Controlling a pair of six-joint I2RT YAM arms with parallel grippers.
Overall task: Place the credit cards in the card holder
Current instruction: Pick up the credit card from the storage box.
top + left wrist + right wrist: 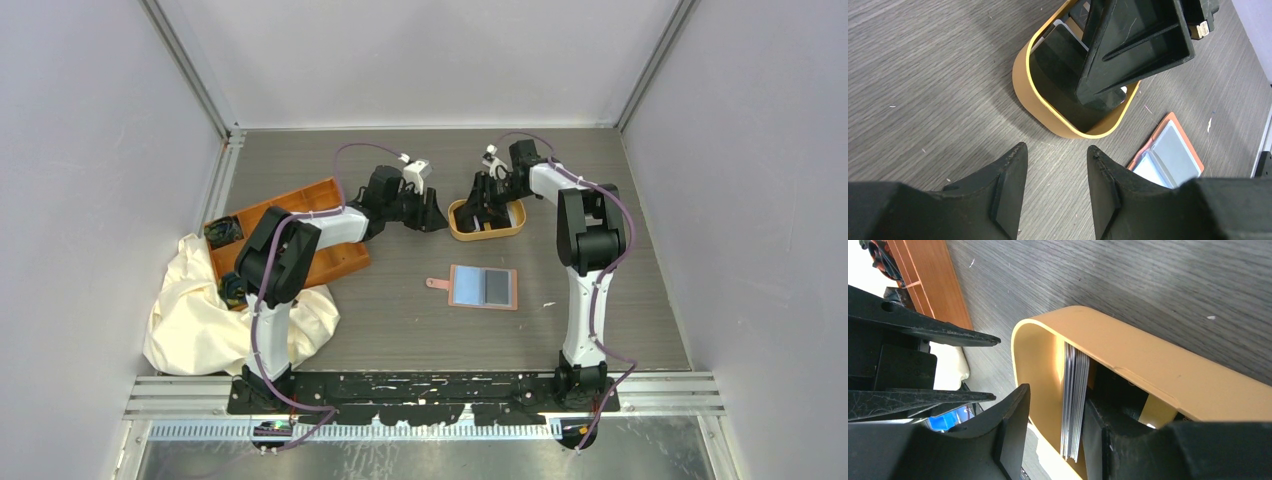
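The card holder (483,287) lies open and flat at mid-table, bluish pockets up, and also shows in the left wrist view (1168,152). The credit cards (1074,400) stand on edge as a stack against the inner wall of the oval tan tray (1128,355). My right gripper (1055,400) is open. Both fingers are inside the tray wall, one on each side of the stack. It reaches into the tray (487,232) in the top view. My left gripper (1056,147) is open and empty, low over the table just left of the tray (1040,107).
An orange compartment tray (330,262) sits at the left, partly on a cream cloth (200,315). The two grippers (432,212) are close together at the tray. Enclosure walls surround the table.
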